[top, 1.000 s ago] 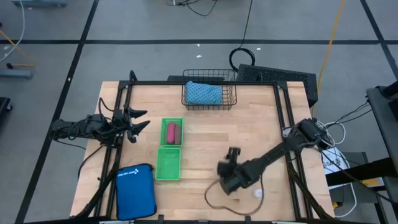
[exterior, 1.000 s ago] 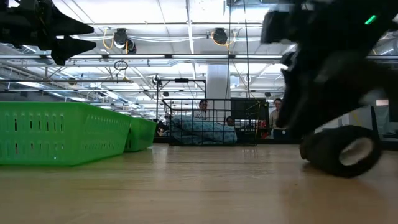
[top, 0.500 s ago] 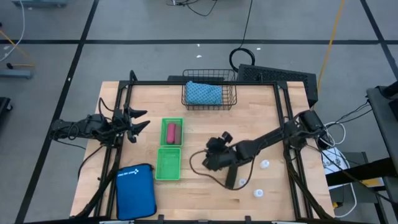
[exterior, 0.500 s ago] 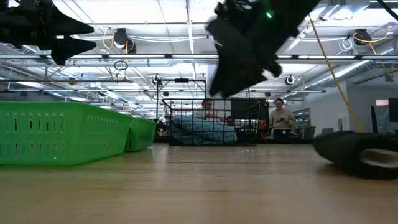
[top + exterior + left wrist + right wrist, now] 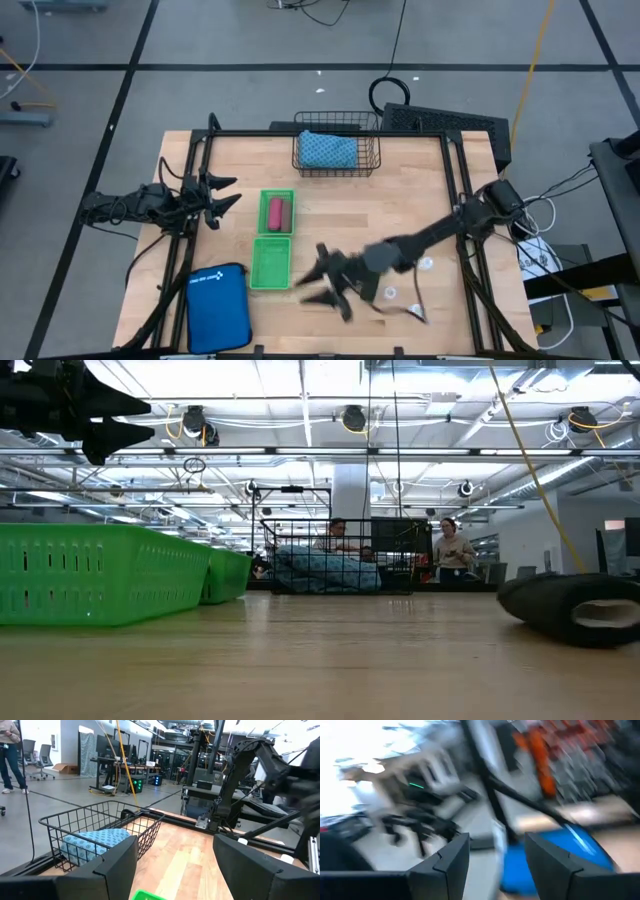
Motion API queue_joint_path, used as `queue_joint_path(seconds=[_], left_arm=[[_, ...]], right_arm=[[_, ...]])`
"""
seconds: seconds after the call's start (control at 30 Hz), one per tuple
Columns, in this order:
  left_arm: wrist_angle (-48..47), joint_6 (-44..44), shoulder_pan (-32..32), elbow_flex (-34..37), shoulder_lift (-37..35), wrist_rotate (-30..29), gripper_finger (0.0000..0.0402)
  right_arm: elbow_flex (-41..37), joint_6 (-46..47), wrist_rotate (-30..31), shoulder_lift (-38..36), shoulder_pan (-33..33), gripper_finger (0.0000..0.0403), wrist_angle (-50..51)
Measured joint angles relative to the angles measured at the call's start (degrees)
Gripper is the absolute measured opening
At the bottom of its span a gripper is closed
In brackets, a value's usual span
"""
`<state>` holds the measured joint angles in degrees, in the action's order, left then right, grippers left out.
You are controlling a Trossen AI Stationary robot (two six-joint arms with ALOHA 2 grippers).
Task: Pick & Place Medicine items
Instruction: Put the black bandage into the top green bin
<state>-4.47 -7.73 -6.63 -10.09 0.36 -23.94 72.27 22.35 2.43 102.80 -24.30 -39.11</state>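
- Beside the near green tray (image 5: pixel 271 262), we see the right gripper (image 5: pixel 328 282) spread open, nothing held.
- White bottles (image 5: pixel 427 264) lie behind it, toward its base; left gripper (image 5: pixel 222 193) open, parked far.

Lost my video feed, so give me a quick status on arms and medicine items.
Right gripper open, empty, near the green trays. Left gripper open, parked at table's left edge. Pink and brown pieces in far tray; white bottles on the table. Nothing blocking.
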Motion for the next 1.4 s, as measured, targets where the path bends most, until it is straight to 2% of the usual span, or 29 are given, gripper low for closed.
queue_joint_path(seconds=[0.17, 0.27, 0.47, 0.57, 0.67, 0.83, 0.97, 1.2, 1.4], left_arm=[[0.02, 0.00, 0.02, 0.00, 0.00, 0.00, 0.0269], [0.00, 0.00, 0.00, 0.00, 0.00, 0.00, 0.0269], [0.00, 0.00, 0.00, 0.00, 0.00, 0.00, 0.0269], [0.00, 0.00, 0.00, 0.00, 0.00, 0.00, 0.0269], [0.00, 0.00, 0.00, 0.00, 0.00, 0.00, 0.0269], [0.03, 0.00, 0.00, 0.00, 0.00, 0.00, 0.0269], [0.07, 0.00, 0.00, -0.02, 0.00, 0.00, 0.0269], [0.00, 0.00, 0.02, -0.02, 0.00, 0.00, 0.0269], [-0.01, 0.00, 0.01, -0.02, 0.00, 0.00, 0.0269]], right_arm=[[0.04, -10.60, 0.60, -0.02, -7.52, 0.0205, -10.44], [1.39, -14.54, 6.38, -0.02, -11.72, 0.0239, -8.33], [10.80, -19.46, 26.23, 0.00, -18.01, 0.0283, 17.45], [14.37, -13.59, 34.92, 0.73, -19.14, 0.0284, 31.52], [14.62, -6.76, 38.04, 1.10, -19.80, 0.0279, 45.01], [14.62, 4.87, 36.42, 0.96, -19.78, 0.0271, 65.40], [12.60, 5.83, 31.61, 0.96, -19.19, 0.0270, 72.89], [6.25, -2.56, 20.41, 0.96, -18.16, 0.0269, 74.75], [1.62, -12.19, 19.83, 0.96, -16.89, 0.0263, 77.16]])
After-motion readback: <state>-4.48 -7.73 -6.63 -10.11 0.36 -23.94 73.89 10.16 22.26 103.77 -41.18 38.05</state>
